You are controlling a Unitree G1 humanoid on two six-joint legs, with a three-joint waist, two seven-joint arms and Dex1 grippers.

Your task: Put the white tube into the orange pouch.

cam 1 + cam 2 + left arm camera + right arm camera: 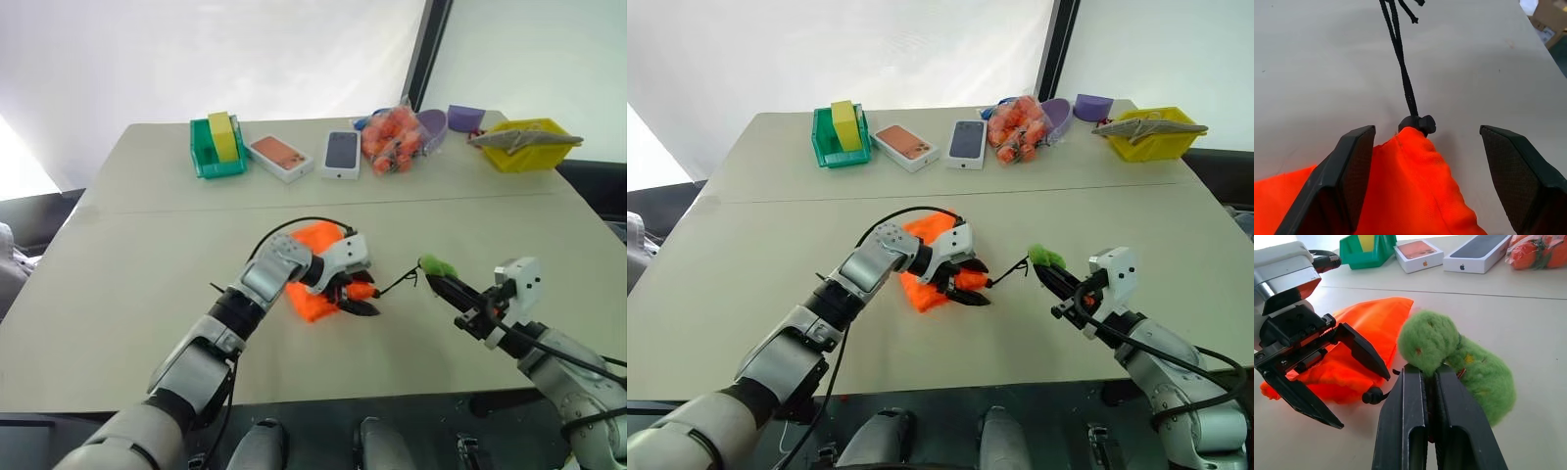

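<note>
Near the centre of the head views, the orange pouch (315, 270) lies flat on the beige table (118, 294). The left gripper (361, 300) sits over the pouch's right-hand end with its two black fingers (1342, 181) spread wide, one on each side of the gathered neck; nothing is clamped between them. In the left wrist view the fabric bunches up between the fingers and ends at a small black cord stopper (1419, 123), from which a thin black cord (1400, 63) runs away through the air above the table surface.

Right of centre, the right gripper (438, 279) is closed tight on the green fuzzy ball (438, 264) at the far end of that cord. The right wrist view shows the ball (1449, 352) pressed between the two fingertips and bulging out above and to the side of them.

The white tube cannot be seen; whether it is inside the pouch cannot be told.

Along the upper edge of the table, from left to right, stand a green bin (211, 157) holding a yellow block (222, 135), two phone boxes (282, 157) (342, 154), a clear bag of orange items (392, 139), a purple scoop-shaped object (462, 117) and a yellow tray (524, 147).
</note>
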